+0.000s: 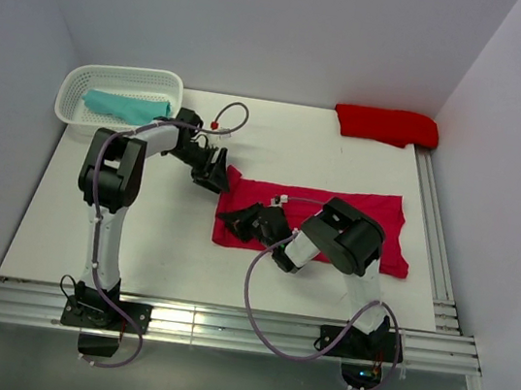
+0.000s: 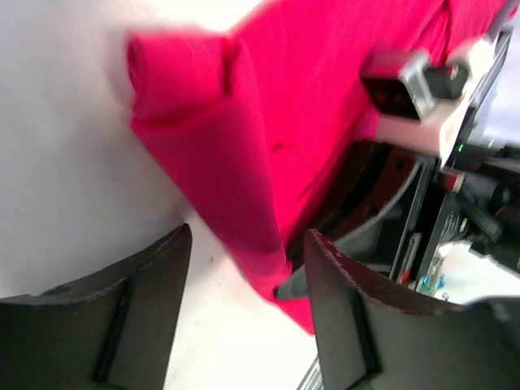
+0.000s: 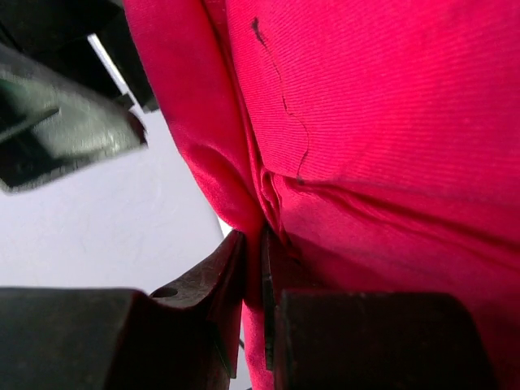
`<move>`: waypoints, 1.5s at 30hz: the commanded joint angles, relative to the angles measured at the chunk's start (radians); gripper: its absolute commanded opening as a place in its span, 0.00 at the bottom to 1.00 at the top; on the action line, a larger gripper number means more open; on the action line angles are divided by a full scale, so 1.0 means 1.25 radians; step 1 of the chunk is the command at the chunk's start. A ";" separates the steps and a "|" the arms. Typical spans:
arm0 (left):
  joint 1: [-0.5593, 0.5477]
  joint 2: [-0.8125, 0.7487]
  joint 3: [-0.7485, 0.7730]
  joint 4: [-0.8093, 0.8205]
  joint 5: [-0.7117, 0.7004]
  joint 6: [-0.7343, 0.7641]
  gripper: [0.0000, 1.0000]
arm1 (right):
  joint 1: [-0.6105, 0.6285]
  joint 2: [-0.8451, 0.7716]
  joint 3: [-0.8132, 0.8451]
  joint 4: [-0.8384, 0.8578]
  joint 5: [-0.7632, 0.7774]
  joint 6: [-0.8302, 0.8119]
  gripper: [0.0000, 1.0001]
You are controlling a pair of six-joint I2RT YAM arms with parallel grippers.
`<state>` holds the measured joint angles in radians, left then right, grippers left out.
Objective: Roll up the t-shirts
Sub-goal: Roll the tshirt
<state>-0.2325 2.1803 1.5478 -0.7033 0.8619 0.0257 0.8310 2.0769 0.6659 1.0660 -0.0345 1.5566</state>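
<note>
The raspberry-red t-shirt [image 1: 336,211] lies folded into a long strip across the table middle. Its left end is turned up into a short roll [image 2: 203,122]. My right gripper [image 1: 237,221] is shut on the near left edge of this shirt, cloth pinched between the jaws [image 3: 253,268]. My left gripper [image 1: 216,175] is open and empty just left of the shirt's far left corner, the roll lying ahead of its fingers [image 2: 244,268]. A teal bundle [image 1: 127,106] lies in the basket. A scarlet bundle [image 1: 387,125] lies at the back right.
A white lattice basket [image 1: 74,94] stands at the back left. Metal rails run along the near edge [image 1: 221,327] and the right edge [image 1: 434,250] of the table. Grey walls close in on three sides.
</note>
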 commanded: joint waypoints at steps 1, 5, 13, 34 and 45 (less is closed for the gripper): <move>-0.001 0.022 -0.004 0.132 0.001 -0.079 0.62 | 0.000 0.023 -0.020 0.027 -0.024 0.025 0.07; -0.008 0.034 0.018 0.145 -0.054 -0.124 0.47 | 0.000 0.027 -0.022 0.037 -0.030 0.025 0.07; -0.066 0.000 0.060 0.055 -0.287 -0.107 0.00 | 0.005 -0.075 0.024 -0.222 0.023 -0.087 0.23; -0.129 -0.005 0.109 -0.041 -0.440 -0.072 0.00 | 0.162 -0.103 0.615 -1.319 0.496 -0.295 0.50; -0.139 0.006 0.135 -0.071 -0.449 -0.072 0.00 | 0.205 0.088 0.878 -1.471 0.659 -0.364 0.46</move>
<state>-0.4004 2.1887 1.6901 -0.7551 0.3534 -0.0902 1.0744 2.1448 1.6787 -0.6704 0.6563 1.1313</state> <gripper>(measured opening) 0.045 0.466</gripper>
